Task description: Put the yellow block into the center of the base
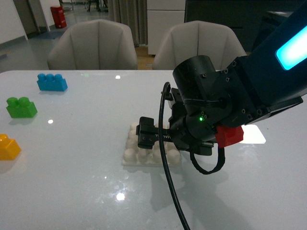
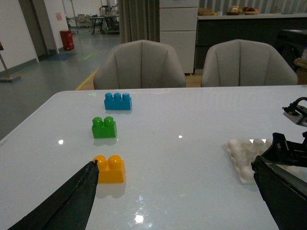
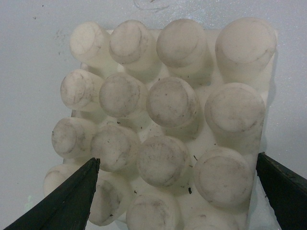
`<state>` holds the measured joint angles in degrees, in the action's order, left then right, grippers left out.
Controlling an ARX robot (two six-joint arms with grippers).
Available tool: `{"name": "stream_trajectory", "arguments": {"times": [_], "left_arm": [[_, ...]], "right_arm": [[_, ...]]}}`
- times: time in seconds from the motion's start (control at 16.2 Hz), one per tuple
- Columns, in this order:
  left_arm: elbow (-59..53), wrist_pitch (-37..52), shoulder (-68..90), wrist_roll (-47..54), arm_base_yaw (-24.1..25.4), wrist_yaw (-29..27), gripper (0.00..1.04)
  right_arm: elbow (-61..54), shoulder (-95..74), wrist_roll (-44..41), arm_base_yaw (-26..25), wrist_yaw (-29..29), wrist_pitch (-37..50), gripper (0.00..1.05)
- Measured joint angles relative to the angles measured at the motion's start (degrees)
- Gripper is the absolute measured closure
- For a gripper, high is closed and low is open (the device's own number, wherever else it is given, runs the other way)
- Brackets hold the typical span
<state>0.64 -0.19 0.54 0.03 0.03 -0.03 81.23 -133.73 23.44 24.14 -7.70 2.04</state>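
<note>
The yellow block (image 1: 7, 146) sits at the front view's left edge, well apart from the base (image 1: 130, 154) at centre. The right gripper (image 3: 173, 194) hangs wide over the base, probably to steady it; the left gripper (image 2: 175, 196), wide and empty, faces the yellow block.

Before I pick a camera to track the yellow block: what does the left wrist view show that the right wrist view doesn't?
Only the left wrist view shows the yellow block, green brick, blue brick and chairs. Only the right wrist view shows the studs close up, all bare. Both show the base on the white table.
</note>
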Motion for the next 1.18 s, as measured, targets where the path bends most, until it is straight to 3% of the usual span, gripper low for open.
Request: {"name": "stream_trajectory", "arguments": {"times": [0.49, 0.68, 0.99, 1.18], "left_arm": [[0.0, 0.0, 0.0, 0.0, 0.0, 0.0, 0.07], [0.0, 0.0, 0.0, 0.0, 0.0, 0.0, 0.07], [0.0, 0.0, 0.0, 0.0, 0.0, 0.0, 0.07], [0.0, 0.0, 0.0, 0.0, 0.0, 0.0, 0.07]], "right_arm": [[-6.2, 4.3, 2.5, 1.3, -1.2, 1.4, 0.06], [-10.8, 10.5, 2.9, -1.7, -1.4, 3.5, 0.06], [-27.5, 31.3, 5.3, -13.8, 0.5, 11.5, 0.06], [-38.9, 49.5, 3.2, -22.5, -2.9, 11.5, 0.06]]}}
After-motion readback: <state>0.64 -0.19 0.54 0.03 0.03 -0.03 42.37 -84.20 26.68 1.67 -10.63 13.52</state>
